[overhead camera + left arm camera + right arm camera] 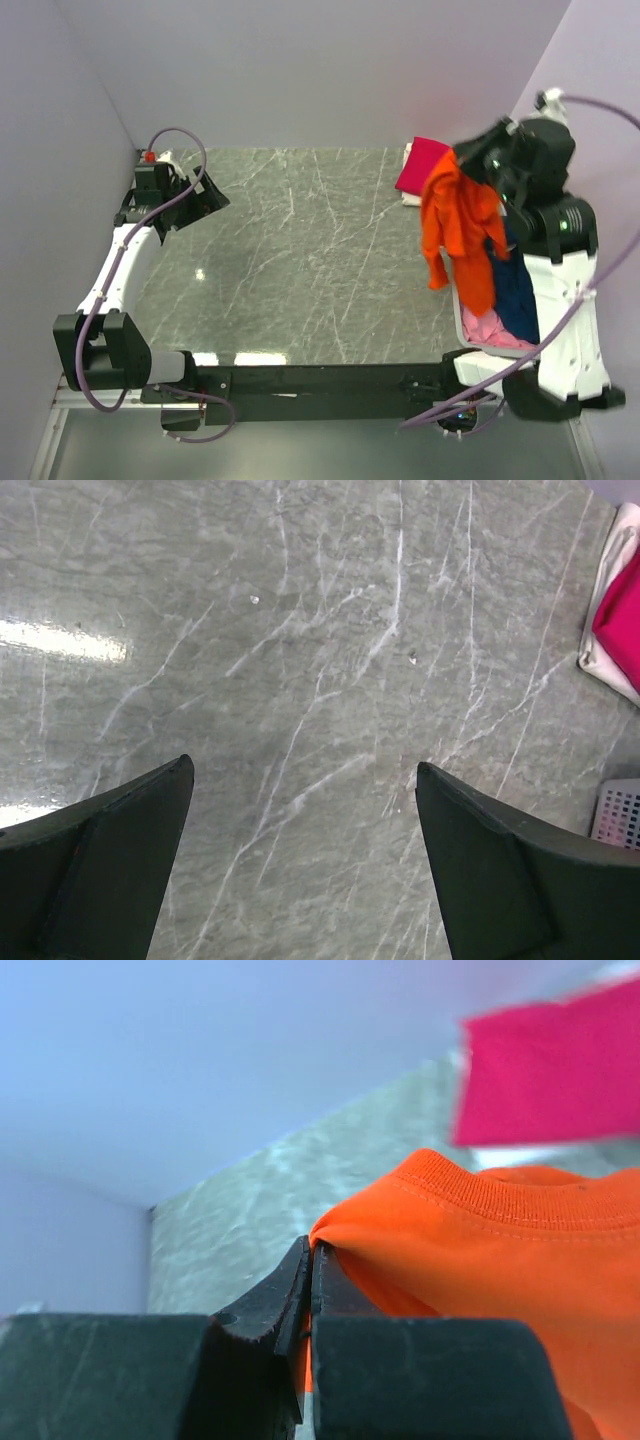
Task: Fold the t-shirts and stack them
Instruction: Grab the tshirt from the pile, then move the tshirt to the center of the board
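My right gripper (462, 165) is shut on the bright orange t-shirt (458, 228) and holds it high above the basket, the cloth hanging down limp. In the right wrist view the jaws (312, 1250) pinch the orange shirt (500, 1250) near its ribbed collar. A folded magenta-pink t-shirt (421, 166) lies at the table's far right on something white; it also shows in the left wrist view (620, 620) and the right wrist view (550, 1075). A navy blue shirt (517, 290) and a pale pink shirt (490, 330) lie in the basket. My left gripper (305, 770) is open and empty above bare table at the far left.
The white plastic basket (480, 362) stands at the near right beside the right arm's base; its corner shows in the left wrist view (618, 815). The grey marble table (290, 260) is walled at the back and both sides.
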